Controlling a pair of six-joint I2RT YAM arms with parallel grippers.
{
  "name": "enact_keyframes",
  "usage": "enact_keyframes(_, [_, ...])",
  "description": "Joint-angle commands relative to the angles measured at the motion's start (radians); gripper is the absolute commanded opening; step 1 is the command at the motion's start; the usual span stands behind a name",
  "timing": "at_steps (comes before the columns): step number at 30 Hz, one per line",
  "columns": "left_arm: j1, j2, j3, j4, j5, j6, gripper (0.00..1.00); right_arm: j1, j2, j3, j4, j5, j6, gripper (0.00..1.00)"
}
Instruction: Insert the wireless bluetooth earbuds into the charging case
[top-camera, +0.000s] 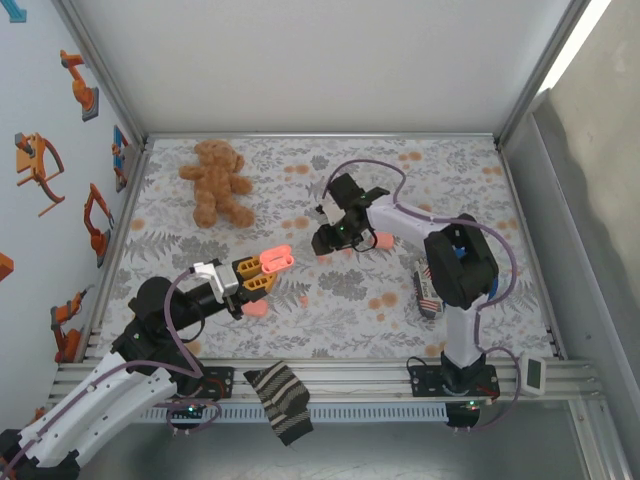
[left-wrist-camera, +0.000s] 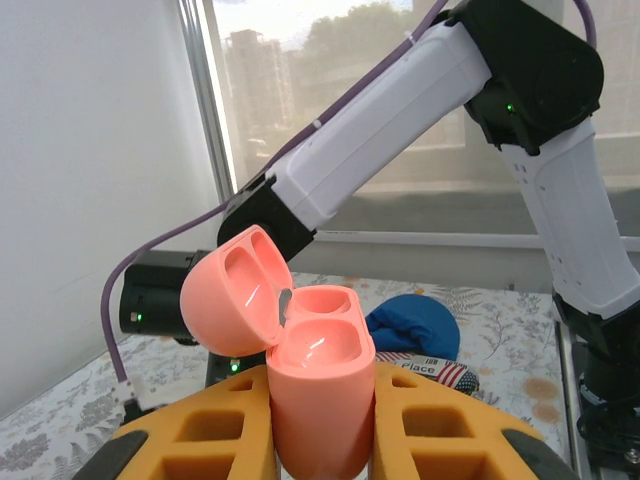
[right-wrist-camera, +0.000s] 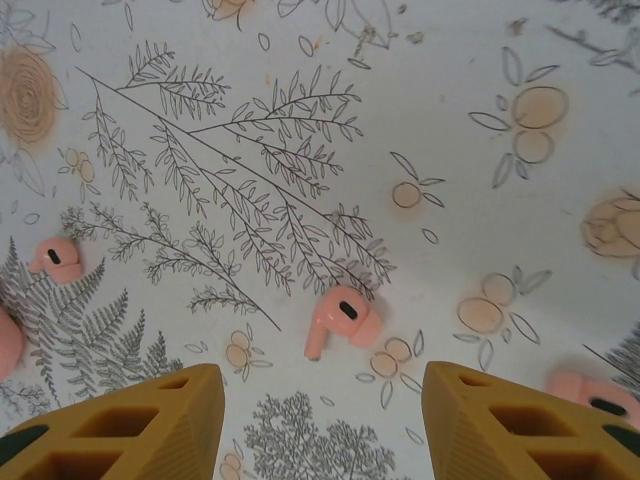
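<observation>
Salmon-pink earbud (right-wrist-camera: 341, 320) (smooth, stemmed) lies on floral cloth (right-wrist-camera: 450, 60).

The flag-printed pouch (left-wrist-camera: 441, 376) reads "Place".

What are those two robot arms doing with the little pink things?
The left gripper is holding a pink case up off the cloth, lid open, both slots empty. The right gripper hangs open over the cloth, with one earbud lying between its fingers, not gripped yet. Off to the sides lie a second earbud and a third earbud. So nothing is in the case so far.
</observation>
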Motion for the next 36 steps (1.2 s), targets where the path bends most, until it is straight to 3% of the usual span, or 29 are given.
enact_keyframes(1, [-0.002,-0.011,-0.005,0.012,-0.006,-0.014,0.03,0.016,0.053,0.062,0.017,-0.016,-0.037,0.53])
enact_keyframes(13, [-0.004,-0.006,-0.002,0.012,-0.018,-0.014,0.03,0.036,0.17,0.126,0.014,-0.015,-0.061,0.46])
enact_keyframes(36, [-0.004,0.041,0.001,0.038,-0.01,-0.018,0.03,0.038,0.072,-0.015,0.021,0.012,-0.052,0.35])
